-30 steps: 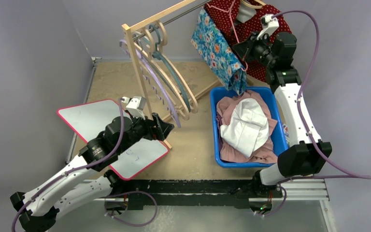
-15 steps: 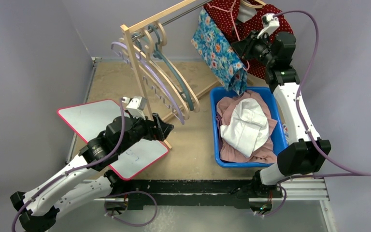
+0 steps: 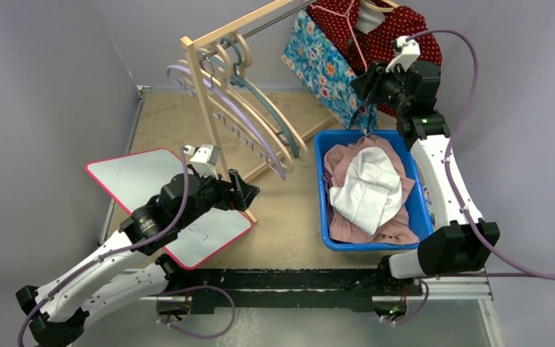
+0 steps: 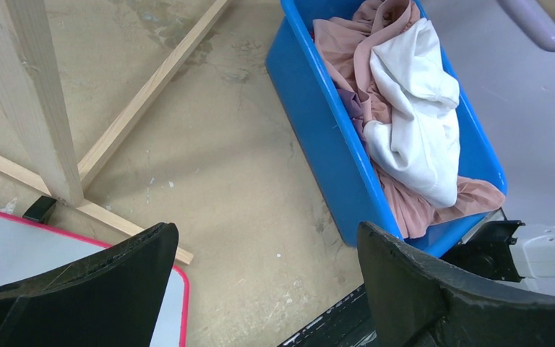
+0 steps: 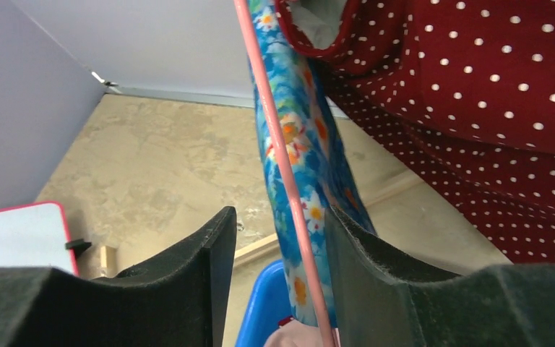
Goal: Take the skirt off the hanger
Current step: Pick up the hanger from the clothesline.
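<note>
Two spread hands: left hand (image 4: 267, 231) idle, right hand (image 5: 280, 217) straddling the blue floral cloth skirt (image 5: 296, 144) and thin pink hanger (image 5: 261, 87); next we should pinch cloth alone.

Top camera: high behind rig, looks down over whole table (image 3: 166, 116). Left wrist: faces down past left fingers (image 4: 79, 289); blue bin (image 4: 325, 144) ahead-right, shared with top. Right wrist: close, faces out and slightly down; floral skirt (image 5: 311, 159) between right fingers (image 5: 152, 289), shared with top.
</note>
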`<state>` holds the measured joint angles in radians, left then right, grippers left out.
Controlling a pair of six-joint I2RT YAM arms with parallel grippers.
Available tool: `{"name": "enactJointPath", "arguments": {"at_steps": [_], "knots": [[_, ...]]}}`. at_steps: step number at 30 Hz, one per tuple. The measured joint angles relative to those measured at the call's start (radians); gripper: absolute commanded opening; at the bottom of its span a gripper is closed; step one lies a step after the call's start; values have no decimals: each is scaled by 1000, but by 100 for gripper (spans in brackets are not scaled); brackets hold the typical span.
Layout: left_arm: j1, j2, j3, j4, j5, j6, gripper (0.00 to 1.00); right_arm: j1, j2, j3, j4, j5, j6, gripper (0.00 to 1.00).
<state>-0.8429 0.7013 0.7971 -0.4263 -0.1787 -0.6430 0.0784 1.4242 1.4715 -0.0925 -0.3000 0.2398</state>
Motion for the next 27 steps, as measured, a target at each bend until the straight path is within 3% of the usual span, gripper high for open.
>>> {"name": "enactJointPath", "arguments": {"at_steps": [5, 9, 21, 27], "knots": [[0, 15, 0, 0, 0, 0, 93, 0, -12, -3, -21, 25, -29, 48], [0, 13, 0, 2, 0, 0, 93, 0, -12, -15, -21, 26, -37, 54], [0, 7, 0, 3, -6, -10, 93, 0, -11, -55, -23, 59, -47, 55], [0, 6, 0, -2, -11, -16, 92, 0, 14, -54, 1, 67, -47, 46]]}}
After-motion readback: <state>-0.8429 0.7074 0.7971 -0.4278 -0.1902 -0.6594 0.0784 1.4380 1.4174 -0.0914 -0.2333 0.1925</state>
